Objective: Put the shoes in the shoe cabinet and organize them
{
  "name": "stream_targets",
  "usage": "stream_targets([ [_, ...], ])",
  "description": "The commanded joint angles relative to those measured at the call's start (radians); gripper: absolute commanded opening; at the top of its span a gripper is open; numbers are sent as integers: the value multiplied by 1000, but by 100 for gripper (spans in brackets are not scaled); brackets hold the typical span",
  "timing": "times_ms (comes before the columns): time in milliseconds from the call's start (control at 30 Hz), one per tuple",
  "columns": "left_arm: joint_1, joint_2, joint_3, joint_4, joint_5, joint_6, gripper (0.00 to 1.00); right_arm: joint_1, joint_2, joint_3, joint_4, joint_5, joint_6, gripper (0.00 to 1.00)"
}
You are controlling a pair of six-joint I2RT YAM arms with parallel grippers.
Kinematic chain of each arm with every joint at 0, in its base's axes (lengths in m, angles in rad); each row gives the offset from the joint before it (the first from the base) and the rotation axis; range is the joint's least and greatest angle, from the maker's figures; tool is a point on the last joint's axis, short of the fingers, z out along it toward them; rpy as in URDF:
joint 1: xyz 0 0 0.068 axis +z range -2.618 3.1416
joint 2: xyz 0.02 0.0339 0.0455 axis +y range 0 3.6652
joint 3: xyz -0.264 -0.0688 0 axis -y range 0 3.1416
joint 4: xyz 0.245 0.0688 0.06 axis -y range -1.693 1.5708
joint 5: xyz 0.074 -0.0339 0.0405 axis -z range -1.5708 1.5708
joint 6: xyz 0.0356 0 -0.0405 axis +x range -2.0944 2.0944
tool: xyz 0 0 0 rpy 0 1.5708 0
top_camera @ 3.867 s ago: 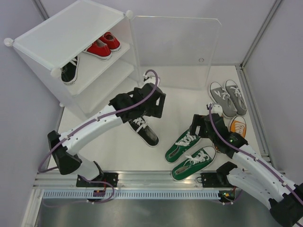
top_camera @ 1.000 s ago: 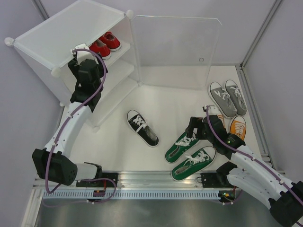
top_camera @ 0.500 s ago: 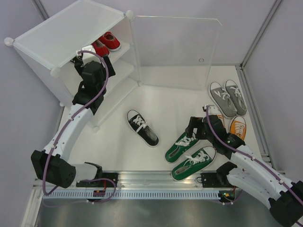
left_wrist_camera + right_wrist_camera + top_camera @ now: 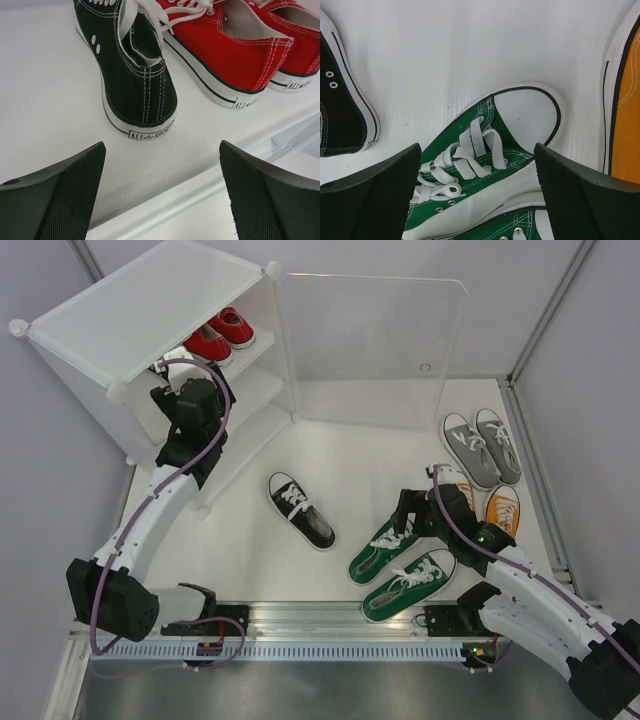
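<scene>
The white shoe cabinet (image 4: 140, 310) stands at the back left with its clear door (image 4: 370, 350) swung open. Two red shoes (image 4: 222, 335) sit on its top shelf, also seen in the left wrist view (image 4: 225, 45), beside one black shoe (image 4: 135, 75). My left gripper (image 4: 168, 375) is open and empty, just in front of that black shoe's heel (image 4: 161, 150). The other black shoe (image 4: 301, 510) lies on the floor. My right gripper (image 4: 405, 512) is open above the upper green shoe (image 4: 470, 165) of the green pair (image 4: 385, 548), not touching it.
The second green shoe (image 4: 410, 585) lies next to the first. The grey pair (image 4: 482, 445) sits at the right. An orange shoe (image 4: 503, 507) lies beside the right arm, also in the right wrist view (image 4: 625, 130). The lower cabinet shelves (image 4: 235, 400) are bare.
My left arm swung from over the floor black shoe to the cabinet's top shelf, then drew back slightly. The floor black shoe stayed put. The right arm barely moved.
</scene>
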Motion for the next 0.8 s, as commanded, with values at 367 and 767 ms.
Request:
stream_targets([
  [367,2,181,177,61,21,35,97,-1,-8,-2,36,-2,-13,97],
  [767,-48,132,185,-34,87,-5,100,0,-4,1,33,-12,-16,97],
])
